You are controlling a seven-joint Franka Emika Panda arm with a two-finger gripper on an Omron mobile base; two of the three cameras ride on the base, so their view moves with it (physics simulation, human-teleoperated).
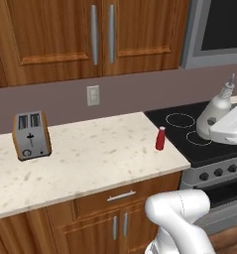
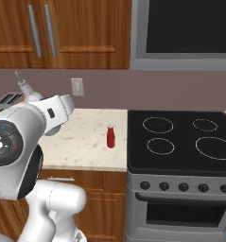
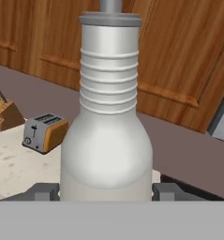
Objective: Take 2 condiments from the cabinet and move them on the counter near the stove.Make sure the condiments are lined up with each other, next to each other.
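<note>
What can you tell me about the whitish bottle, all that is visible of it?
The whitish bottle is pear-shaped: a wide rounded body, a ribbed neck, a grey collar and a thin pointed nozzle on top. It looks like smooth matte plastic. It stands upright, held in the air by the gripper, whose fingers press its lower body from both sides. In the left base view it hangs over the stove.

light: even, bright, flat render, we see no clear source | shadows: faint, soft one under toaster [image 1: 31, 135] at left of the left base view | glare: none, cooktop [image 2: 180, 137] matte | blur: none, slight pixel softness | edges: we spot no distortion
</note>
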